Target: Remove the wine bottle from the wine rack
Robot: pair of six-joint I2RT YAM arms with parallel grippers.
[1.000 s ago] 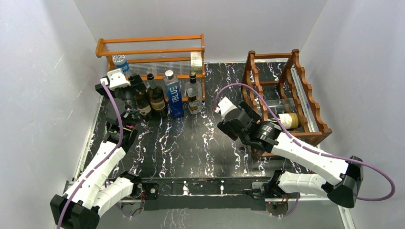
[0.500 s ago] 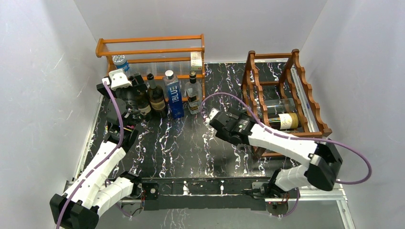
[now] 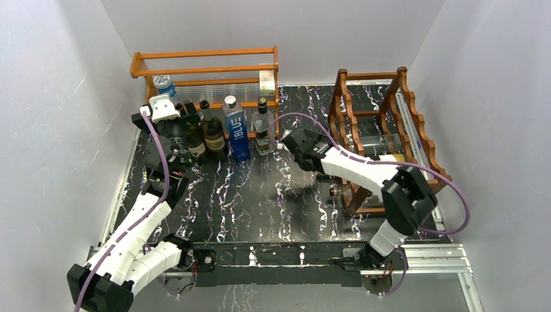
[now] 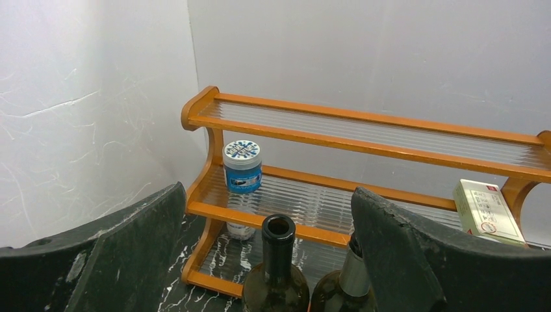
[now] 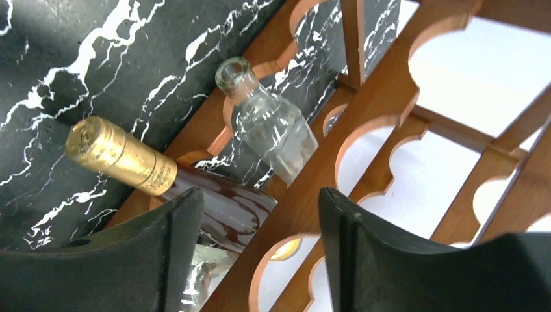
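— Right wrist view: where's the wine bottle (image 5: 120,156)?
— Lying in the rack (image 3: 367,75), its gold-foiled neck poking out of the front. A clear bottle (image 5: 266,123) lies in the slot beside it.
— And the right claw (image 5: 260,195)?
— Fingers spread, gripping nothing, facing those necks.
— The left claw (image 4: 268,192)?
— Spread wide too, over by the shelf (image 4: 364,140), with a dark bottle (image 4: 278,260) showing between its fingers.

1. Left arm (image 3: 133,234) and right arm (image 3: 354,170): white shells, black joints.
2. A purple cable (image 3: 464,203) runs along each.
3. Left hand (image 4: 266,195) fingers (image 4: 130,257): broad, matte black, scuffed grey.
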